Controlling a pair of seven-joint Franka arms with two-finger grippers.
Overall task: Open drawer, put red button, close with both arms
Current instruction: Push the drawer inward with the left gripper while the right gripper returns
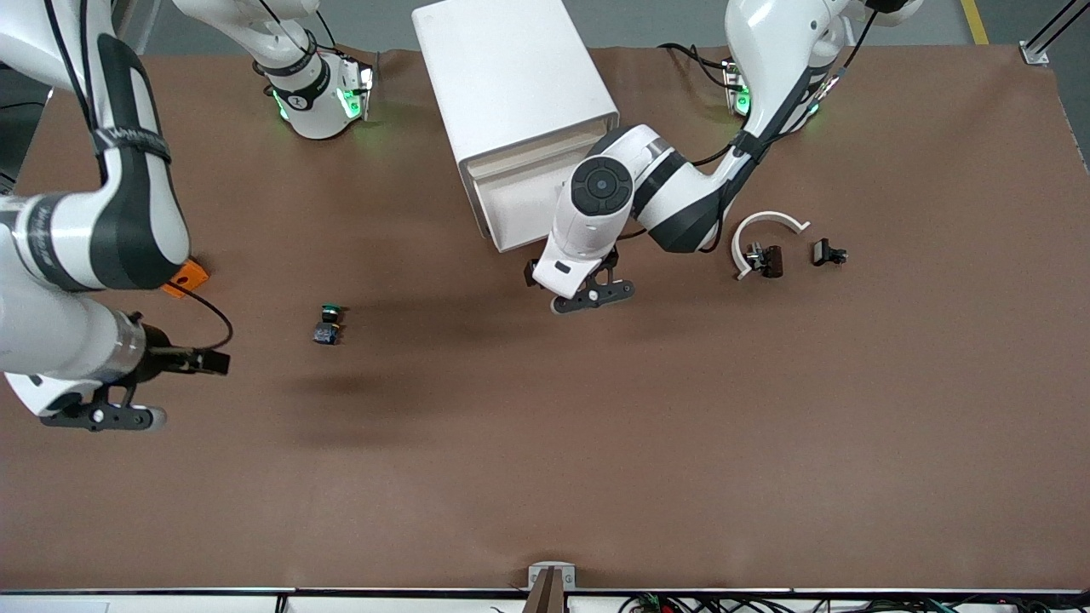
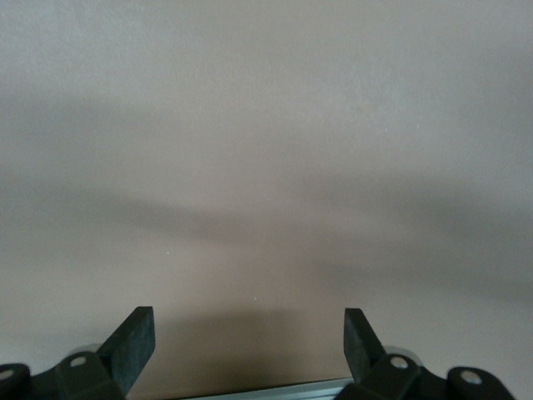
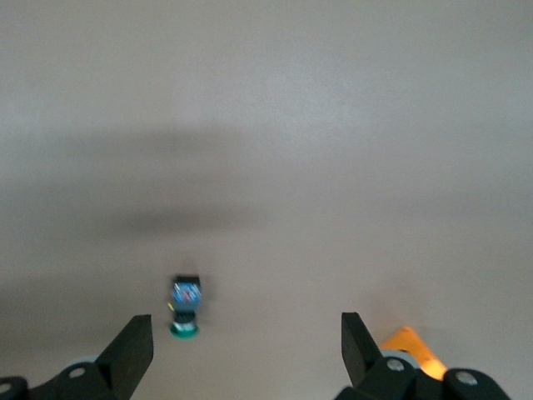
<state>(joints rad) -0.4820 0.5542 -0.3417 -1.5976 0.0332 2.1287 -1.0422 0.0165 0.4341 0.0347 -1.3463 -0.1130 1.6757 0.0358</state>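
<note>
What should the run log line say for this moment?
left gripper: open, empty, in front of white boxy cabinet | right gripper: open, empty, near green-capped button | drawers: closed

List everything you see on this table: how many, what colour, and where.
cabinet: one, white, between the arm bases
green-capped button: one, dark body, toward the right arm's end
orange cube: one, partly hidden by the right arm
curved piece: one, white, toward the left arm's end
small dark parts: two, beside the curved piece
left pincer: black, open, in front of the cabinet
right pincer: black, open, near the button
</note>
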